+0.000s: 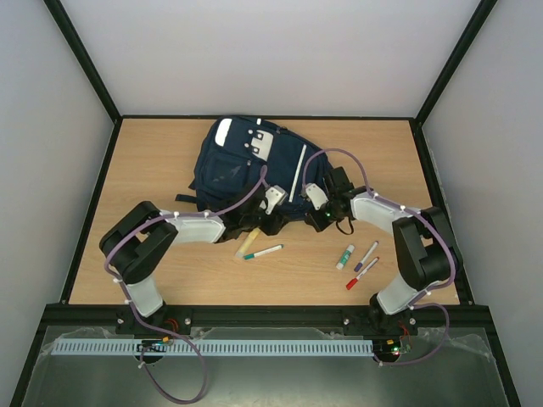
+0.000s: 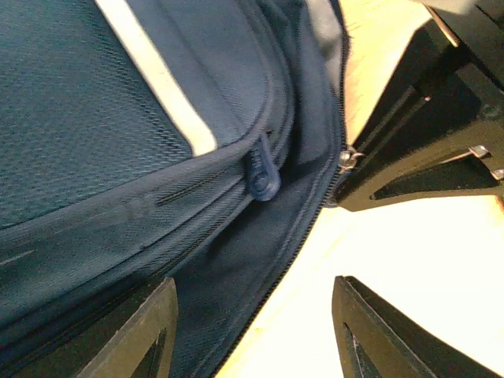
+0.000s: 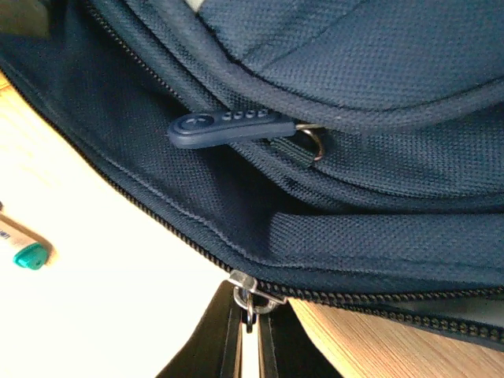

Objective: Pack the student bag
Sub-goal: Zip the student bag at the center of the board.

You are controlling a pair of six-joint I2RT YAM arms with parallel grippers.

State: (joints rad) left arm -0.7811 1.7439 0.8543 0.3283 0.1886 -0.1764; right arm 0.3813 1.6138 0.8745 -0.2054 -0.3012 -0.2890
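The navy student bag lies on the wooden table with its zipped edge toward me. My right gripper is shut on the metal zipper pull of the bag's main zip, at the bag's near edge. The zip is parted to the right of the slider. My left gripper is open and straddles the zip edge of the bag, one finger over the fabric and one over the table. In the left wrist view, the right gripper holds the slider. A blue rubber pull hangs on an upper zip.
Loose on the table in front of the bag are a yellow highlighter, a green-capped marker, a short white-and-green tube, a purple marker and a red marker. Black frame rails edge the table.
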